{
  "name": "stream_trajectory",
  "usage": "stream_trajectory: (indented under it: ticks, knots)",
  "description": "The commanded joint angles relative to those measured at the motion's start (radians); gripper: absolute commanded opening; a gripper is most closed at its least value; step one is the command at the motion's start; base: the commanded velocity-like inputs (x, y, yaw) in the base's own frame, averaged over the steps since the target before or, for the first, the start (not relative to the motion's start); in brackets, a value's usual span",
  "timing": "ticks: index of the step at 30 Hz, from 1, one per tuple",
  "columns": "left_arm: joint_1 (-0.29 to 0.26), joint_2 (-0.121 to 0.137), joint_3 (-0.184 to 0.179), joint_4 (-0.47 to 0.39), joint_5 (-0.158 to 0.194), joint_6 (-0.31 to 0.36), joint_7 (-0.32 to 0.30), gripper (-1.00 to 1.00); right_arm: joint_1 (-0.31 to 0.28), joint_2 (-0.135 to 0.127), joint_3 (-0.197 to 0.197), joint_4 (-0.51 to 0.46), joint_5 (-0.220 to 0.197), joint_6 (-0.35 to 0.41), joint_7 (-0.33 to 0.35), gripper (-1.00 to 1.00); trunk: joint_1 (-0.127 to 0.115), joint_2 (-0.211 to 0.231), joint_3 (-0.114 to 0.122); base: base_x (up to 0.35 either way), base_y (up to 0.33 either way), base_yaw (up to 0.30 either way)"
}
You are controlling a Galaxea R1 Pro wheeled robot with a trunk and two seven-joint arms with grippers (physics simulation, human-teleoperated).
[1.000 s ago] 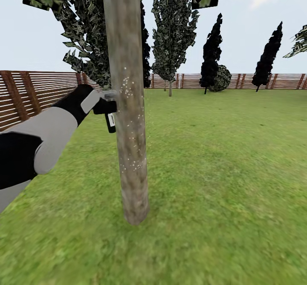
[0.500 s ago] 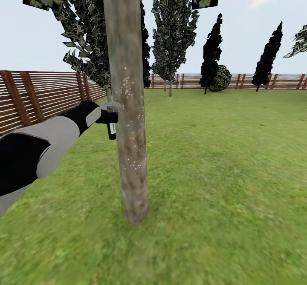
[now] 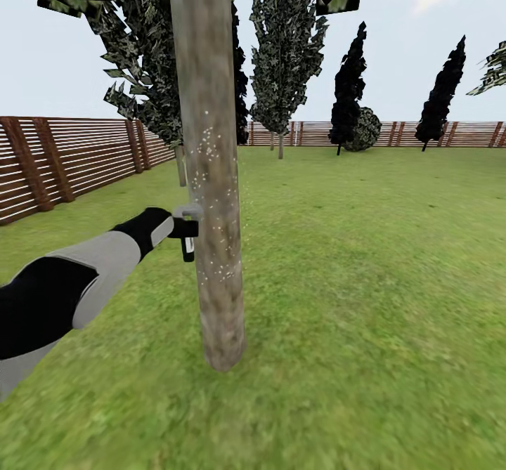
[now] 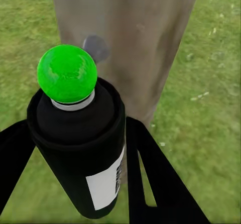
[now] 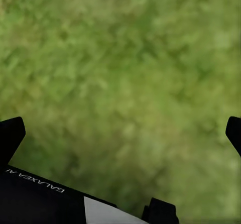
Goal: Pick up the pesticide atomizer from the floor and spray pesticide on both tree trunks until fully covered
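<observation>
Clamping the pesticide atomizer (image 4: 80, 148) between its dark fingers, left tool (image 3: 187, 230) held out level with the nozzle just beside the tree trunk (image 3: 211, 175), about touching its near flank. Black cylindrical can, white label, glossy green ball on top; long axis roughly upright, parallel to the trunk. Trunk directly ahead of the nozzle: straight, branchless, mottled grey-brown bark, flecked with pale specks from above arm height down to below the tool, bare bark only near the grass (image 3: 365, 301). Probably calls for working lower along the trunk next. Right tool (image 5: 120, 133) spread wide, nothing between, hanging over blurred lawn. Slatted brown fence (image 3: 63, 161) and dark conifers (image 3: 349, 87) well behind.
</observation>
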Motion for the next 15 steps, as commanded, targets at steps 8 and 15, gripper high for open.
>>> stream_trajectory:
  ticks: [8,15]
  knots:
    - [0.057,0.0,0.0,0.0,0.0,-0.013,0.0,-1.0,0.001,0.0,0.001,0.0,0.0,0.0,0.0,1.0,0.0,0.0,0.0,0.0,0.0,0.0]
    - [0.122,0.0,0.001,0.001,0.0,-0.028,0.001,-1.0,0.007,0.001,0.001,0.0,0.0,0.0,0.0,1.0,0.0,0.0,0.0,0.0,0.0,0.0]
